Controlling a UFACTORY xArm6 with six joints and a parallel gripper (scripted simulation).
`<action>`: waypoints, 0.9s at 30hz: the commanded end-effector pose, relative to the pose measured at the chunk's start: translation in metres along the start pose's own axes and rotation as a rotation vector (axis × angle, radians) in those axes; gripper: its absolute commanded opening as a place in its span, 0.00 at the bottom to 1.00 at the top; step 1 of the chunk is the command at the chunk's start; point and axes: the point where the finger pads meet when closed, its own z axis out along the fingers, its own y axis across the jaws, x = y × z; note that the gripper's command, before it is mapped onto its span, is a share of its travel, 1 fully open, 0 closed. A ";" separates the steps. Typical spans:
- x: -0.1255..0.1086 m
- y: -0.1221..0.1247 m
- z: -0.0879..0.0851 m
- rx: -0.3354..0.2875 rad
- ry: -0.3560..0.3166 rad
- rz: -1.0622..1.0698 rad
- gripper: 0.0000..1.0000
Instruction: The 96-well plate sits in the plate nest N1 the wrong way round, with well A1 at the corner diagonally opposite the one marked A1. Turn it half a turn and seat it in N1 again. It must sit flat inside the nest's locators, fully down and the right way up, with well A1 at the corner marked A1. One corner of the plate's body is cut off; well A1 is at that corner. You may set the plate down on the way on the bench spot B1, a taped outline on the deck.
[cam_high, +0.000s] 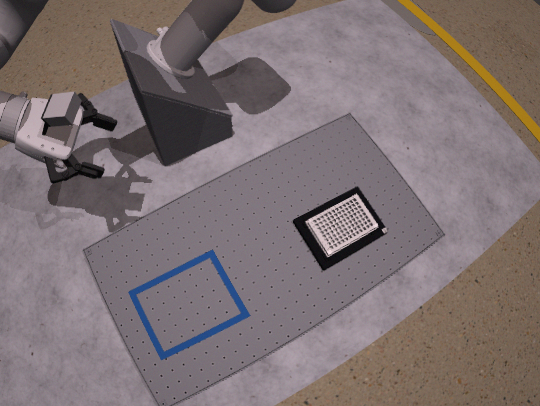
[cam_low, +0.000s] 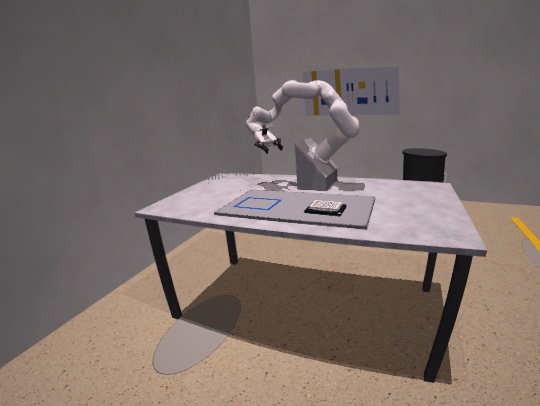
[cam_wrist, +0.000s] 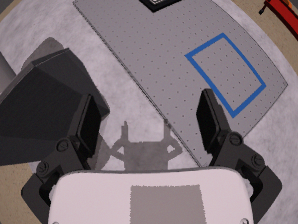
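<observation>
The white 96-well plate (cam_high: 342, 224) sits flat in the black nest N1 on the right part of the grey perforated deck (cam_high: 260, 250). A small light marker (cam_high: 384, 230) sits at the nest's right corner. The blue taped outline B1 (cam_high: 188, 304) lies on the left part of the deck, empty. My gripper (cam_high: 97, 145) hangs high above the table's far left, away from the deck, open and empty; the wrist view (cam_wrist: 149, 123) shows nothing between the fingers.
The arm's dark wedge-shaped base (cam_high: 172, 100) stands behind the deck. A dark round bin (cam_low: 424, 164) stands on the floor behind the table. A yellow line (cam_high: 475, 65) runs across the floor at the right.
</observation>
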 end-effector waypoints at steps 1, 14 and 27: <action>0.001 0.001 -0.001 -0.001 -0.003 -0.003 1.00; 0.001 0.001 -0.001 -0.001 -0.003 -0.003 1.00; 0.019 0.028 0.022 0.008 -0.148 0.293 1.00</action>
